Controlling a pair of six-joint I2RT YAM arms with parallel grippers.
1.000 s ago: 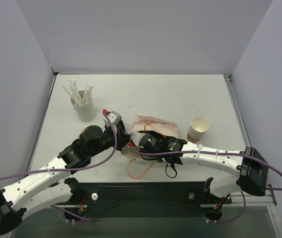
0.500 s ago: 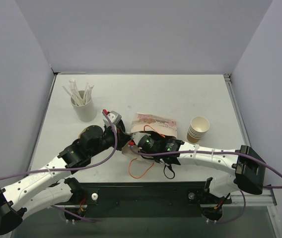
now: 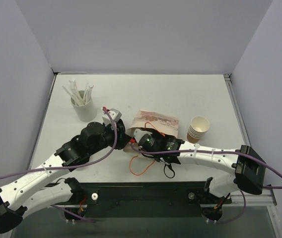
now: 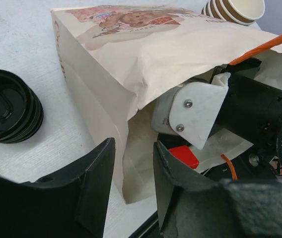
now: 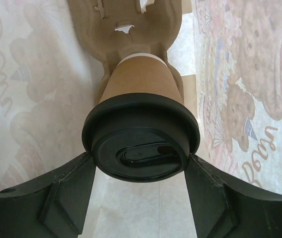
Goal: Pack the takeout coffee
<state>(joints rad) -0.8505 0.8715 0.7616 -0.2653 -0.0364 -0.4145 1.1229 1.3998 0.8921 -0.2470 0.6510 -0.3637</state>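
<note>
Paper bag (image 4: 131, 64) holds the takeout coffee (image 5: 141, 99) — right gripper (image 5: 141, 167) clamping it, left gripper (image 4: 133, 148) parted.

From above, the paper bag (image 3: 155, 118) hides the takeout coffee (image 5: 141, 99) (and the right claw (image 5: 140, 161) too).

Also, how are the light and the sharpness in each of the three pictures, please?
Top external: even, diffuse light, sharp, only soft shadows. Left wrist: paper bag crisp, glossy highlights on the black lids, left end effector dark and slightly soft. Right wrist: warm light filtering through the bag, takeout coffee sharp, sheen on its lid.
</note>
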